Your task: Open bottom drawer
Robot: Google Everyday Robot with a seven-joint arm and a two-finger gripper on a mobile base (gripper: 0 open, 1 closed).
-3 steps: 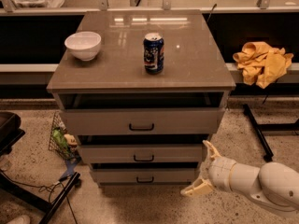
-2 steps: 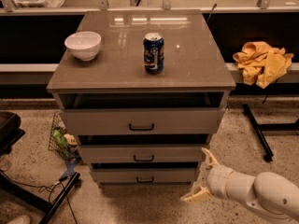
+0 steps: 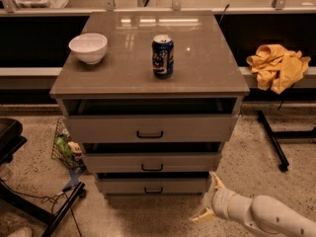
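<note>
The bottom drawer (image 3: 154,185) is the lowest of the cabinet's three, grey-beige with a small black bar handle (image 3: 153,190). Its front sits a little behind the two drawers above it. My gripper (image 3: 208,197) is at the end of the white arm coming in from the lower right, low over the floor just right of the drawer's right end. Its two pale fingers are spread apart and hold nothing; the upper fingertip (image 3: 215,177) is close to the cabinet's lower right corner.
On the cabinet top stand a white bowl (image 3: 88,47) and a blue soda can (image 3: 162,56). A yellow cloth (image 3: 277,66) lies on the shelf at right. A wire basket (image 3: 64,147) and black chair legs (image 3: 61,211) stand at left, and a black stand leg (image 3: 272,139) at right.
My arm has moved straight down, and the gripper sits lower, nearer the floor. The drawers have not moved.
</note>
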